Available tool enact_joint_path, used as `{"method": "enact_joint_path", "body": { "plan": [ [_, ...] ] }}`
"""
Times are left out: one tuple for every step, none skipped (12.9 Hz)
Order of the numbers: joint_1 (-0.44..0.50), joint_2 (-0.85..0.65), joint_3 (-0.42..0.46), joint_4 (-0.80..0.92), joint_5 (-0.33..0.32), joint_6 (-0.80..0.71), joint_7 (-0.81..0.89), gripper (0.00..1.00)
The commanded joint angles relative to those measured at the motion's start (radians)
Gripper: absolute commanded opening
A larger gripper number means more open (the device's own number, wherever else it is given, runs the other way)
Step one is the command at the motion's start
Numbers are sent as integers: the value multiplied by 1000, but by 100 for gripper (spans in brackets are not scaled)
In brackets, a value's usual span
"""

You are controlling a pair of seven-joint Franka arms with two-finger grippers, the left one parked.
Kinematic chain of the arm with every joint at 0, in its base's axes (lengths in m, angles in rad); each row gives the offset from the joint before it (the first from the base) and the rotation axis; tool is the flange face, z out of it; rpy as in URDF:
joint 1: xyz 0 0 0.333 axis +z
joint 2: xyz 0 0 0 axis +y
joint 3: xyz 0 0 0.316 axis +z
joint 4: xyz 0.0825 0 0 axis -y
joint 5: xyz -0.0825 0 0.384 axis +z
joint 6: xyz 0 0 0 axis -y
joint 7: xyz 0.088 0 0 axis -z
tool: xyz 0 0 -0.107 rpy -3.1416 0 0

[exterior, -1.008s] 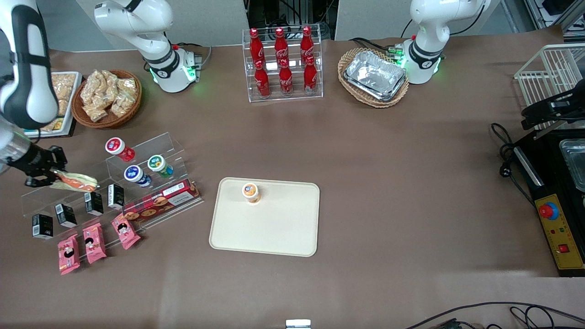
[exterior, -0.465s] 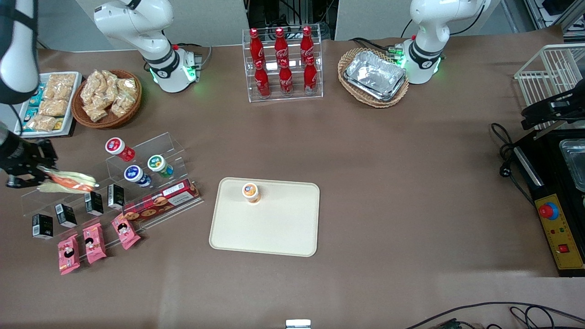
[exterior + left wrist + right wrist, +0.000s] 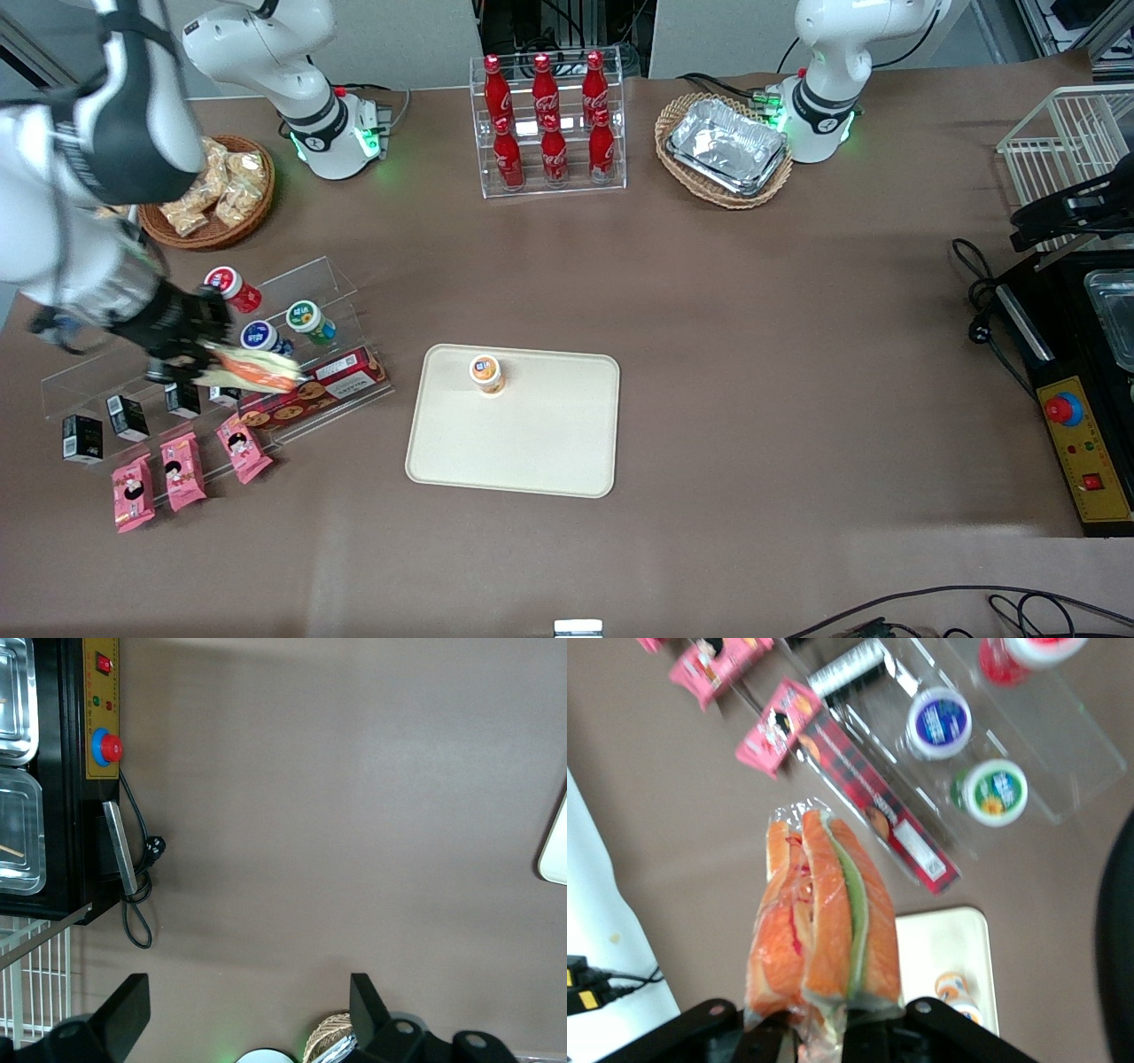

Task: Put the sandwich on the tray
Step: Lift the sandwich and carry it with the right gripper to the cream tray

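My right gripper [image 3: 199,361] is shut on the clear-wrapped sandwich [image 3: 257,370], which has orange and green filling layers. I hold it in the air above the clear acrylic snack stand [image 3: 292,283], toward the working arm's end of the table. In the right wrist view the sandwich [image 3: 824,917] sticks out from between my gripper [image 3: 824,1028] fingers. The cream-beige tray [image 3: 532,443] lies flat at the table's middle, apart from the sandwich. A small orange-lidded cup [image 3: 485,373] stands on it; the tray [image 3: 939,943] and cup [image 3: 954,988] also show in the right wrist view.
The stand holds lidded cups [image 3: 310,321], small black cartons [image 3: 128,416] and a red biscuit box [image 3: 310,390]. Pink snack packets [image 3: 182,470] lie in front of it. A basket of bagged snacks [image 3: 221,204], a cola bottle rack [image 3: 547,124] and foil trays [image 3: 728,146] stand farther back.
My gripper has swung with the sandwich from the table's edge toward the tray, and now hangs over the snack stand. The tray and cup have not moved.
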State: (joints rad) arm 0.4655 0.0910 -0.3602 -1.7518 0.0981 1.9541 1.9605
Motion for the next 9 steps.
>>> {"method": "enact_joint_path", "body": {
  "plan": [
    [99,168,-14,150,75,-8,145,0],
    [125,212,-14,179,106,9,181,0],
    [149,255,-14,208,118,32,236,0],
    [171,295,-14,234,118,58,285,0],
    [195,327,-14,250,118,80,328,0],
    [218,358,-14,259,118,118,359,0],
    [238,390,-14,265,118,164,385,0],
    [257,426,-14,268,118,210,421,0],
    [271,459,-14,275,120,251,446,0]
  ]
}}
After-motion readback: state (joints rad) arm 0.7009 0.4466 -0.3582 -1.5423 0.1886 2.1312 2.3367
